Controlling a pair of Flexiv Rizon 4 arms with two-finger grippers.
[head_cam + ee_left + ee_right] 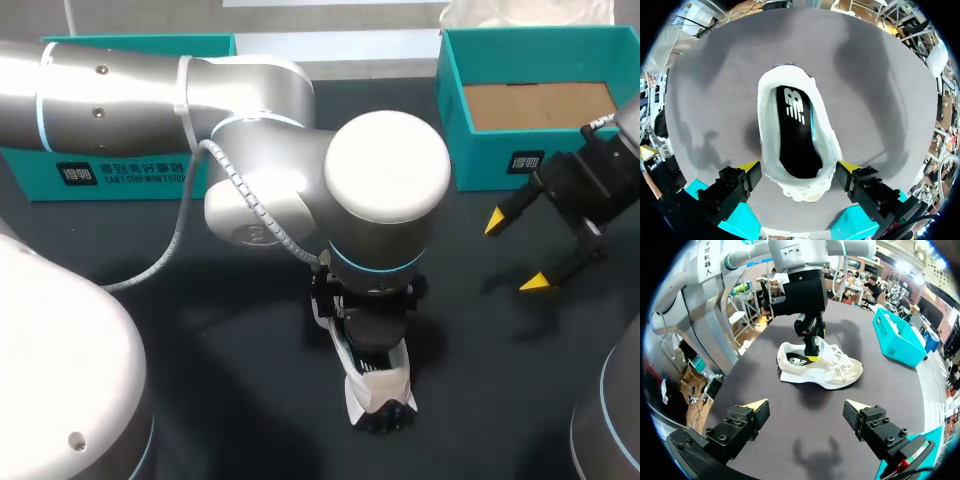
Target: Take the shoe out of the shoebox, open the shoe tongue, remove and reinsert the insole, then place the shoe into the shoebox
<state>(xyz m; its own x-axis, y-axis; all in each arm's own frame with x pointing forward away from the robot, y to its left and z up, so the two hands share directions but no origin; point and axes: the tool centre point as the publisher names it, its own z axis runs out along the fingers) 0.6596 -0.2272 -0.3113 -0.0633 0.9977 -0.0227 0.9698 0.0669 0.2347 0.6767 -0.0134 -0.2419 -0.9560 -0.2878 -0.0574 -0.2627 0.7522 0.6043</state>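
The shoe [820, 367] lay on the table [805, 440], out of the shoebox [452, 120], insole [795, 135] inside (likely boxing remained); the left gripper [798, 168] straddled it spread wide, the right gripper [805, 404] hung wide and empty.

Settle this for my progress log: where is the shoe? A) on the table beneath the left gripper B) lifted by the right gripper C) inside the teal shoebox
A: the shoe stands on the dark table under the left gripper, outside the shoebox; the right gripper hangs open and empty.
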